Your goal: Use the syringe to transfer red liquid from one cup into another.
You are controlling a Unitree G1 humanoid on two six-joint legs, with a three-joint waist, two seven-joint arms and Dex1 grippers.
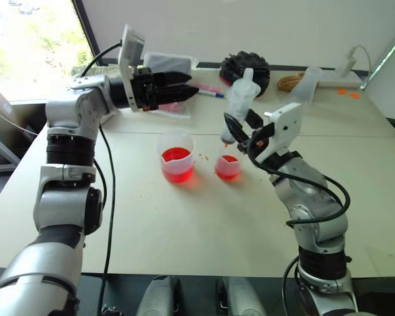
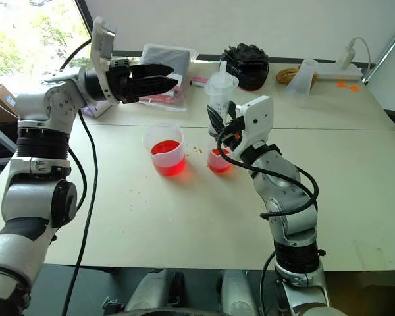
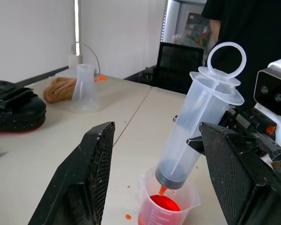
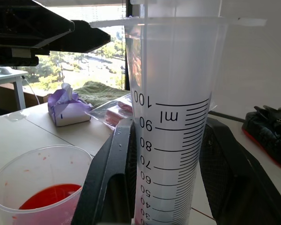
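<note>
Pincer on your right arm (image 1: 240, 131) is clamped around the barrel of the syringe (image 1: 240, 99), holding it nearly upright with its small orange tip just over the smaller cup (image 1: 228, 167), which sits on the surface (image 1: 204, 224) with a shallow pool of red liquid (image 3: 160, 203) in its bottom. From the left wrist view the plunger looks pressed almost fully down and the barrel shows no red, so you are most likely at the end of the emptying stroke: hold the tip centred inside that rim until the last drop falls, and keep the barrel from tipping, since the cup is narrow and light and a nudge from the tip could knock it over. Just to the left on the same surface stands the larger cup (image 1: 177, 158), about a third full of red, near the small one but not touching it; if you go back for another draw, lift straight up before crossing between them. Red specks already dot the surface around both cups, so move slowly over that gap. Your left pincer (image 1: 173, 87) is about half open and empty, hanging level above and behind the larger cup, well away from the syringe; keep it clear of the plunger ring.
</note>
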